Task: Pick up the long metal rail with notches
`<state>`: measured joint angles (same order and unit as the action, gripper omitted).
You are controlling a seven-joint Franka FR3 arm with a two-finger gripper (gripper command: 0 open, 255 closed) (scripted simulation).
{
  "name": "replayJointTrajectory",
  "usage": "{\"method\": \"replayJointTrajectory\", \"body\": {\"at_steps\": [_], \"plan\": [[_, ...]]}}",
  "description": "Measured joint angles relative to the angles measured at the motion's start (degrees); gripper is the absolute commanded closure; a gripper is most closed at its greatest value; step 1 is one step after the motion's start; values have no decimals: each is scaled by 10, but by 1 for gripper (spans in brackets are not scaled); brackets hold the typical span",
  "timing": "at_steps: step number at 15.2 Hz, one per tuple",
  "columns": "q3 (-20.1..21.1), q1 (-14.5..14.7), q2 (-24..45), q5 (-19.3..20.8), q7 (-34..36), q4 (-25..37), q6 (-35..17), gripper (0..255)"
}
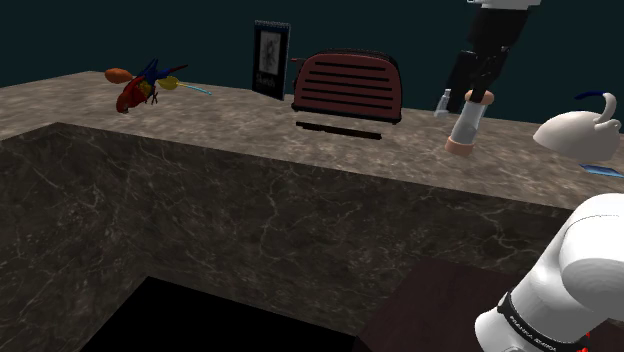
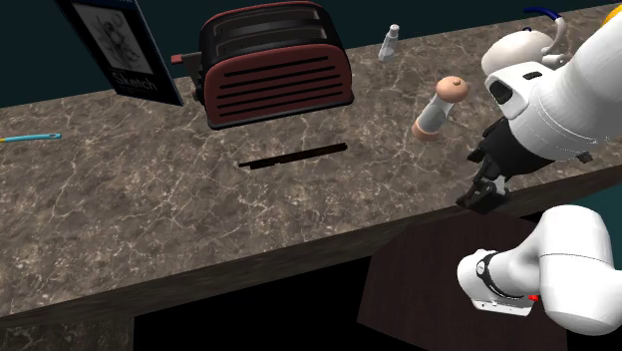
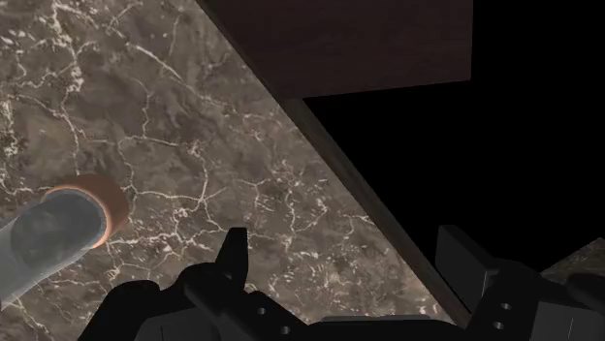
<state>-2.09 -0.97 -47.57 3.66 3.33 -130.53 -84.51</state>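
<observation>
— Jaws?
— Spread apart on the gripper (image 3: 347, 254), nothing clasped.
— And the rail?
— The dark rail (image 2: 292, 157) is laid flat on the counter (image 2: 120, 229), just nearer than the toaster (image 2: 274, 65); the gripper is seen well apart, at the second exterior view's right.

Dim, muted renders, counter (image 2: 120, 199) veins faintly lit, white arm (image 2: 558, 110) brightest (upper surfaces), black area (image 2: 249, 319) below the counter.
</observation>
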Motion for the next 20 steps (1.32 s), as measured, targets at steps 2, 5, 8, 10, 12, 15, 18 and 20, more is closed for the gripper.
{"method": "replayJointTrajectory", "body": {"at_steps": [2, 5, 8, 10, 12, 15, 18, 20], "plan": [[-4, 2, 8, 1, -7, 3, -6, 0], [-27, 10, 52, 8, -44, 6, -51, 0], [-51, 20, 100, 11, -88, 20, -91, 0], [-66, 27, 135, 10, -117, 27, -123, 0], [-81, 36, 174, 6, -147, 45, -147, 0], [-100, 49, 234, -5, -192, 71, -185, 0], [-118, 60, 299, -22, -241, 107, -215, 0], [-129, 65, 339, -36, -276, 133, -230, 0]]}}
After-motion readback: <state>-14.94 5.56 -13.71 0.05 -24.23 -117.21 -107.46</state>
